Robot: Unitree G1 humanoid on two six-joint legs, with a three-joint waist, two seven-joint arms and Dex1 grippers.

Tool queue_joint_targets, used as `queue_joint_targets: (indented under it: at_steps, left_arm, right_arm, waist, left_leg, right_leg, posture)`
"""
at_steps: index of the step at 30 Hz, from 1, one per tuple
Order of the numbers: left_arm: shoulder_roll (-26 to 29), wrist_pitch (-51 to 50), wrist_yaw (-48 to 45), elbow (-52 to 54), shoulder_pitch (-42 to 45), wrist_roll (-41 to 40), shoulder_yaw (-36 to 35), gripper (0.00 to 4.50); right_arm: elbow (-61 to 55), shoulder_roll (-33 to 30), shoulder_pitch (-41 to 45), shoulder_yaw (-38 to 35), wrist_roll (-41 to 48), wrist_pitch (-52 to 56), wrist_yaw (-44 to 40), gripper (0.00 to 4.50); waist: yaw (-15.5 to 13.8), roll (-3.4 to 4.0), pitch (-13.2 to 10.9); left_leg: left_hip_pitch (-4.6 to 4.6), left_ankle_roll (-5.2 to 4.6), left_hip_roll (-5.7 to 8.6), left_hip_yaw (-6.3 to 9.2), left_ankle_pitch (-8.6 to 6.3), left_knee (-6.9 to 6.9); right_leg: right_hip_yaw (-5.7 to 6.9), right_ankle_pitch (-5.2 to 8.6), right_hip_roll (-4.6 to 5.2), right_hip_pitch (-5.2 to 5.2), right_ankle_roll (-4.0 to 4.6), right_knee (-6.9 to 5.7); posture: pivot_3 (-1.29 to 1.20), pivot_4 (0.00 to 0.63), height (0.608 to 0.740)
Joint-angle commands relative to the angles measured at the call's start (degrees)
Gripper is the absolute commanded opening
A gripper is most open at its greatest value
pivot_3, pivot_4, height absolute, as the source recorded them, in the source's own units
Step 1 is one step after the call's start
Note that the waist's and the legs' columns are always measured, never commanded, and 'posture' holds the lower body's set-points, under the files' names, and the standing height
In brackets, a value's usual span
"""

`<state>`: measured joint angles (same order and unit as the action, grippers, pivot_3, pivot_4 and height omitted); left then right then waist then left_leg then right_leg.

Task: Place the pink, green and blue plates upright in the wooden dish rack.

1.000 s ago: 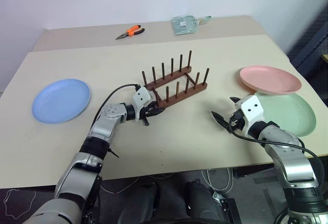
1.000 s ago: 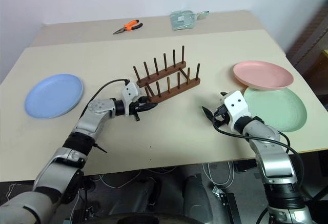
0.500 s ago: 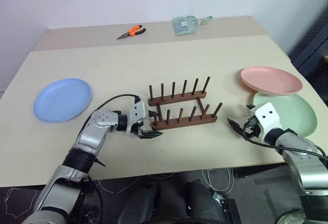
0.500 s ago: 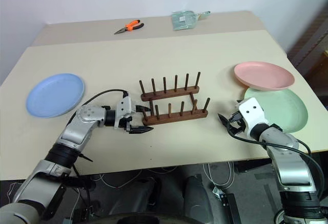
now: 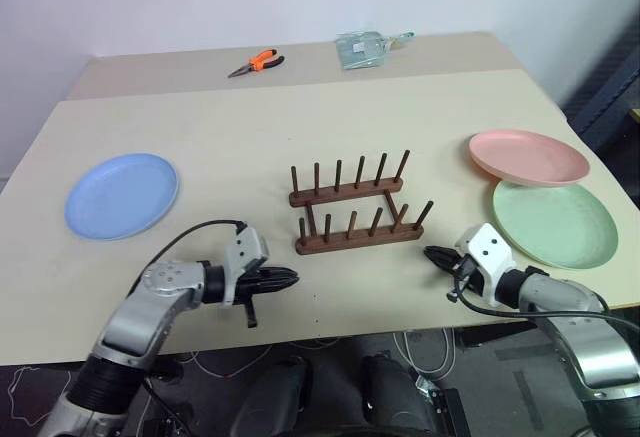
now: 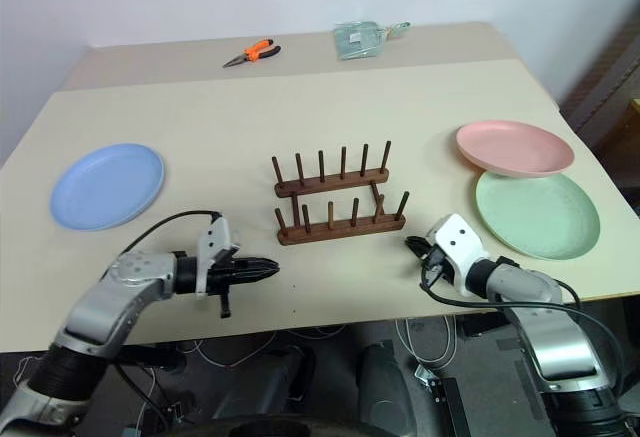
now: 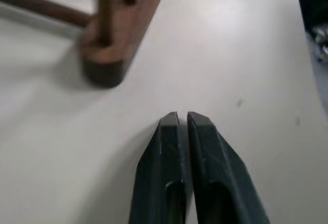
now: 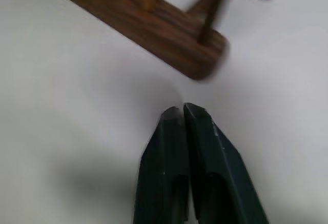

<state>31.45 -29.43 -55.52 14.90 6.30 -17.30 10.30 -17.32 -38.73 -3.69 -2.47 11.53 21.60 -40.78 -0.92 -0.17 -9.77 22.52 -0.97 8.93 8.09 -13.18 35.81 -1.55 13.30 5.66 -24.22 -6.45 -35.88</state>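
Hands (image 5: 290, 278) flanking rack (image 5: 355, 209); pliers (image 5: 254, 61) beyond.

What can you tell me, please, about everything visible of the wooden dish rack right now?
The dish rack is small and dark brown, wood by its look. It has two parallel base bars joined by thin crossbars, and each bar carries a row of thin pegs that lean a little. Every slot is empty. It rests flat near the middle of the pale table, its bars running across the view. The left pincer and the right pincer, both shut, point at its two ends without touching it. No plate touches it.
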Motion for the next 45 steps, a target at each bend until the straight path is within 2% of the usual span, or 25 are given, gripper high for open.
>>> queue_joint_targets:
  at_steps: [1, 4, 8, 15, 18, 23, 27, 34, 37, 41, 42, 45]
  left_arm:
    - [-3.91, -0.46, 7.07, -0.43, 0.76, 3.24, 2.44, 0.07]
    - [-8.10, 4.32, 15.38, -6.88, 3.62, 9.39, 3.13, 0.07]
    - [-11.74, 7.31, 22.56, -15.57, 7.73, 12.67, 1.90, 0.07]
    - [-12.71, 9.74, 23.81, -18.94, 9.78, 12.33, 1.30, 0.07]
    - [-11.83, 10.38, 22.76, -17.47, 8.67, 11.87, 1.22, 0.00]
    - [-11.14, 9.74, 18.81, -10.08, 5.85, 6.23, -0.73, 0.00]
    - [-10.46, 8.56, 15.00, -4.10, 4.30, 2.25, -0.85, 0.00]
    - [-11.38, 6.84, 13.81, -1.07, 5.75, 0.44, 0.09, 0.00]
    - [-11.65, 6.14, 14.19, 0.07, 5.73, 0.33, 0.16, 0.00]
    - [-11.27, 5.94, 14.56, 1.10, 4.69, 0.60, 0.03, 0.00]
    - [-11.15, 5.90, 14.69, 1.33, 4.39, 0.64, -0.06, 0.00]
    - [-10.71, 6.04, 14.81, 1.75, 3.59, 0.60, -0.45, 0.00]
  right_arm:
    - [-1.98, 1.63, 2.15, 2.57, -0.85, 1.02, 1.21, 0.00]
    - [2.99, 3.94, 6.63, 5.85, -6.33, -0.22, 5.89, 0.00]
    - [9.92, 8.18, 12.71, 6.43, -8.83, -0.39, 10.90, 0.00]
    - [13.62, 8.98, 16.12, 5.20, -8.98, -1.83, 10.82, 0.00]
    - [10.10, 5.96, 14.85, 2.56, -7.50, -2.02, 8.18, 0.82]
    - [5.27, -4.75, 13.82, -4.92, -9.32, -3.96, 6.03, 3.30]
    - [9.79, -15.29, 14.33, -6.78, -16.33, -8.31, 6.69, 3.30]
    - [27.71, -21.60, 19.46, 1.78, -32.87, -17.56, 15.43, 3.30]
    - [35.66, -20.89, 23.25, 5.61, -36.90, -21.07, 18.31, 2.42]
    - [40.84, -20.03, 25.91, 7.94, -39.21, -24.35, 20.75, 0.36]
    - [41.33, -20.13, 26.18, 8.30, -39.80, -25.05, 21.36, 0.02]
    - [40.98, -20.12, 26.50, 7.33, -39.80, -26.39, 23.26, 0.02]
  waist:
    - [-0.05, -0.01, 0.00]
    - [0.02, -0.03, 0.01]
    - [0.15, -0.10, 0.09]
    - [0.17, -0.09, 0.13]
    - [0.19, -0.09, 0.13]
    - [0.35, 0.00, 0.07]
    - [0.14, -0.06, -0.03]
    - [0.17, -0.12, -0.07]
    - [0.35, -0.07, -0.09]
    - [0.23, -0.04, -0.12]
    - [0.21, -0.03, -0.12]
    - [0.19, -0.01, -0.14]
  left_leg:
    - [0.00, 0.01, 0.00, 0.00, -0.01, 0.00]
    - [-0.02, 0.07, 0.00, 0.00, -0.04, 0.06]
    - [-0.08, 0.11, -0.01, 0.00, -0.05, 0.19]
    - [-0.12, 0.02, -0.02, 0.00, 0.00, 0.12]
    - [-0.12, 0.02, -0.02, 0.00, 0.00, 0.14]
    - [-0.04, 0.01, -0.02, -0.05, -0.01, 0.10]
    - [0.02, 0.01, -0.02, -0.08, -0.01, 0.13]
    - [0.05, 0.00, -0.03, -0.12, 0.00, 0.16]
    - [0.06, 0.00, -0.03, -0.16, 0.01, 0.14]
    - [0.05, 0.00, -0.04, -0.18, 0.01, 0.13]
    - [0.06, 0.00, -0.04, -0.18, 0.01, 0.14]
    - [0.08, 0.00, -0.04, -0.20, 0.01, 0.15]
  right_leg:
    - [0.01, 0.00, 0.00, 0.02, 0.00, 0.02]
    - [0.03, -0.01, -0.01, 0.08, 0.01, 0.06]
    - [0.10, -0.06, -0.05, 0.17, 0.09, 0.03]
    - [0.12, -0.16, -0.07, 0.10, -0.11, -0.06]
    - [0.12, -0.16, -0.07, 0.10, -0.11, -0.07]
    - [0.09, -0.14, -0.06, -0.03, -0.12, -0.08]
    - [0.09, -0.13, -0.04, -0.06, -0.11, -0.07]
    - [0.11, -0.05, -0.03, -0.04, 0.05, -0.04]
    - [0.09, -0.05, -0.04, -0.08, 0.06, -0.05]
    - [0.07, -0.06, -0.05, -0.11, 0.05, -0.07]
    - [0.07, -0.06, -0.05, -0.11, 0.05, -0.07]
    - [0.05, -0.06, -0.05, -0.12, 0.05, -0.07]
  posture:
    - [0.00, 0.150, 0.740]
    - [0.00, 0.150, 0.740]
    - [0.00, 0.150, 0.740]
    - [0.00, 0.150, 0.740]
    - [0.00, 0.150, 0.740]
    - [0.00, 0.150, 0.740]
    - [0.00, 0.150, 0.740]
    - [0.00, 0.150, 0.740]
    - [0.00, 0.150, 0.740]
    - [0.00, 0.150, 0.740]
    - [0.00, 0.150, 0.740]
    - [0.00, 0.150, 0.740]
